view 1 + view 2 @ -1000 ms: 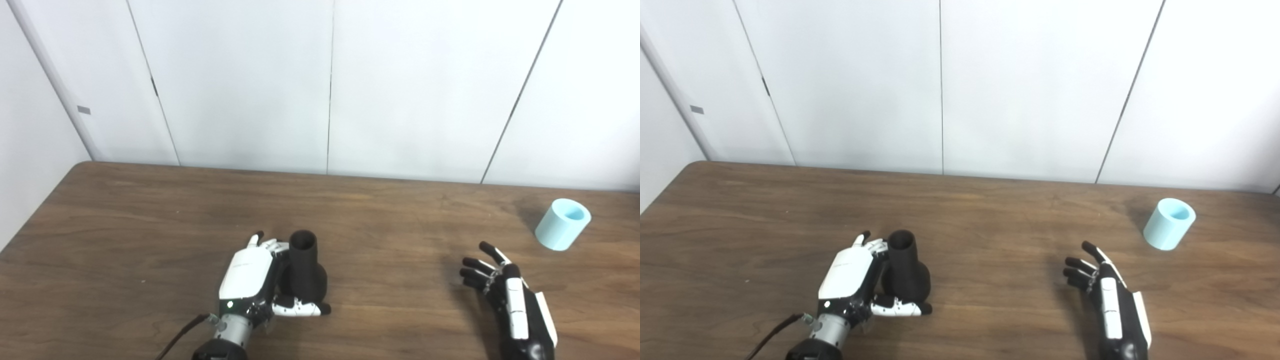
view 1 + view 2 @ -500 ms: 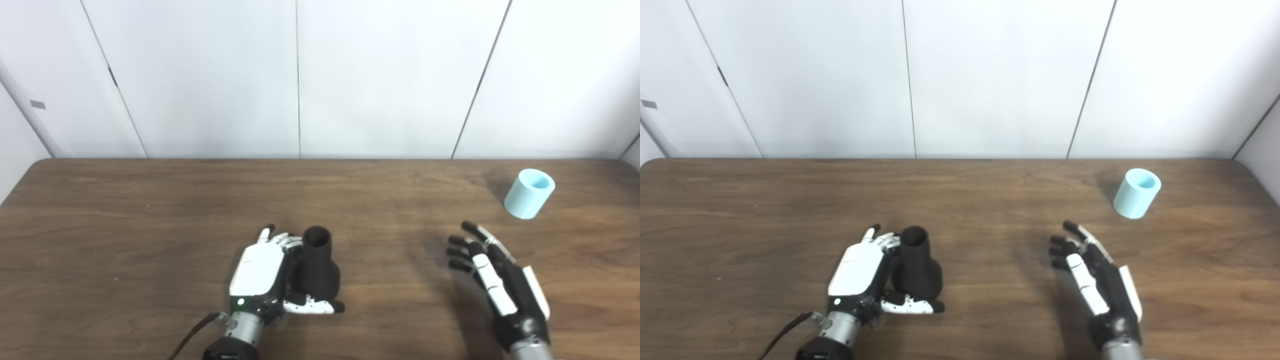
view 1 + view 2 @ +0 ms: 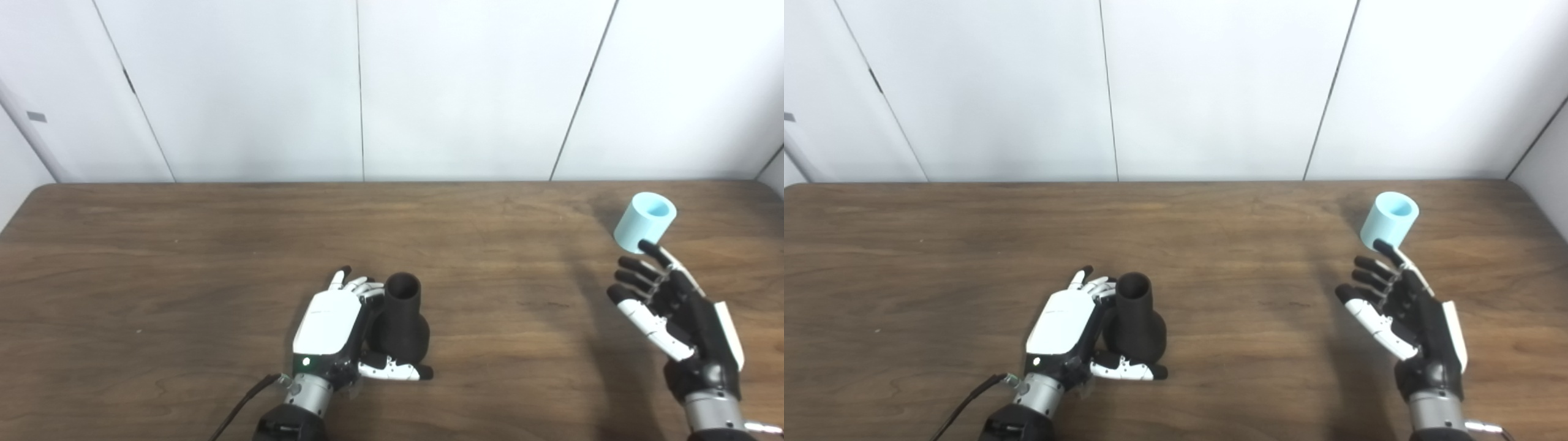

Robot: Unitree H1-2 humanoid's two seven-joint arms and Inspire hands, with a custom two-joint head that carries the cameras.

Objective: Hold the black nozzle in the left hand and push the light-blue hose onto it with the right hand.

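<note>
The black nozzle (image 3: 401, 318) stands upright on the brown tabletop (image 3: 184, 257), near the front and a bit left of the middle. The left hand (image 3: 334, 324) is around it: the fingers (image 3: 358, 285) curl behind it and the thumb lies across its wide bottom, touching it. The light-blue hose (image 3: 644, 222) is a short tube, standing upright, at the far right of the tabletop. The right hand (image 3: 670, 306) is up in the air in front of the hose. Its fingers (image 3: 634, 269) are spread apart and hold nothing.
</note>
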